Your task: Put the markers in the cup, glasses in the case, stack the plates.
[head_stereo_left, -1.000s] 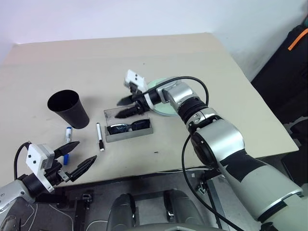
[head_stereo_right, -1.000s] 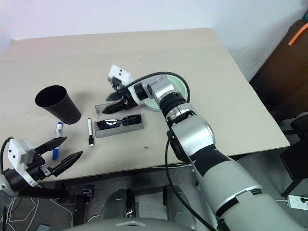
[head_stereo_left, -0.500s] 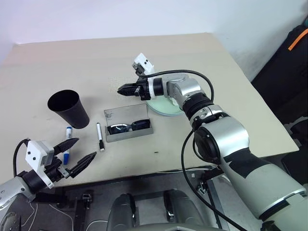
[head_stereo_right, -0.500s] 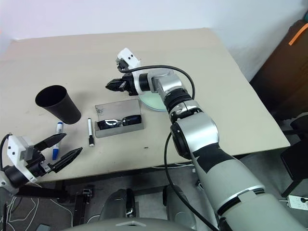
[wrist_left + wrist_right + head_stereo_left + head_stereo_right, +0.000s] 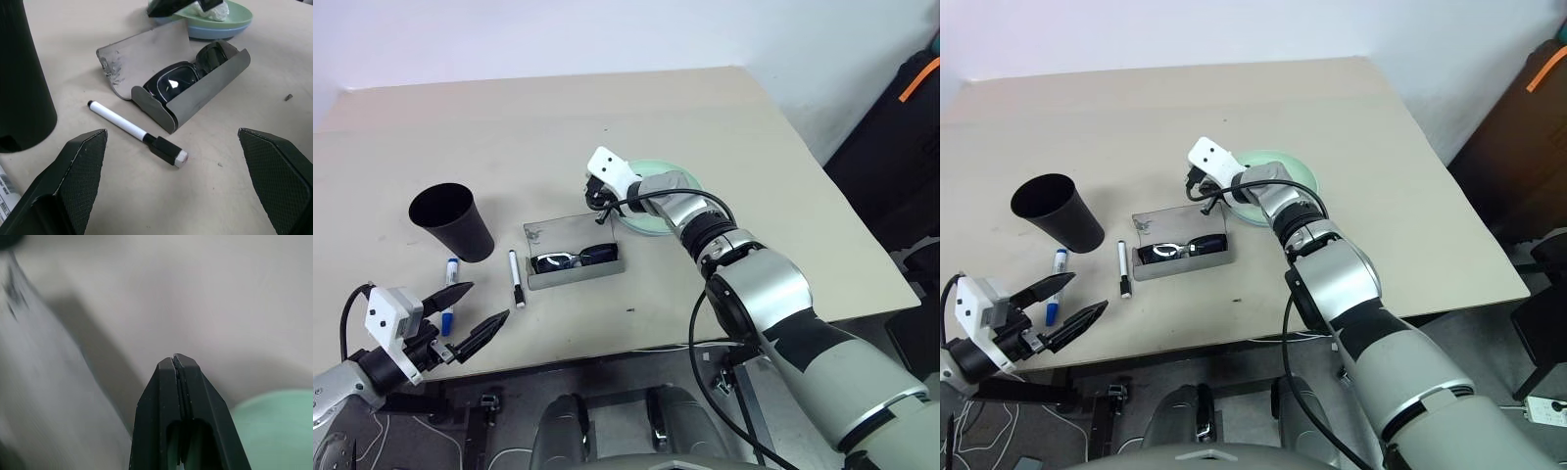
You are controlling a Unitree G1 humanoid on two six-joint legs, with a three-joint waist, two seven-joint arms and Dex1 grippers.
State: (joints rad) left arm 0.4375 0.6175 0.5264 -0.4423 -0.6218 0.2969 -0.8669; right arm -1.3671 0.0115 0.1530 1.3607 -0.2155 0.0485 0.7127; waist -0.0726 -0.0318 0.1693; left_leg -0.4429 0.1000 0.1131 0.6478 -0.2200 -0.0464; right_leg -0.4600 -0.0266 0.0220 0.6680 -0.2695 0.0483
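The black glasses (image 5: 574, 259) lie in the grey case (image 5: 592, 271), whose lid (image 5: 563, 230) stands open. My right gripper (image 5: 595, 201) is shut on nothing and points down just behind the lid's far edge, beside the plates. The mint green plate (image 5: 671, 183) rests on the light blue plate (image 5: 215, 33). The black cup (image 5: 450, 220) stands upright at the left. A black-capped marker (image 5: 516, 278) lies on the table between cup and case, and a blue-capped marker in front of the cup. My left gripper (image 5: 470, 315) hovers open near the table's front edge, holding nothing.
The beige table (image 5: 509, 127) has free room behind the cup and case, and to the right of the plates. Its front edge runs just past my left gripper. Dark furniture (image 5: 901, 127) stands off the table's right side.
My right gripper, open over the case's lid a second ago, has shut, swung back over the table and come down behind the lid by the plates. The left gripper has stayed put.
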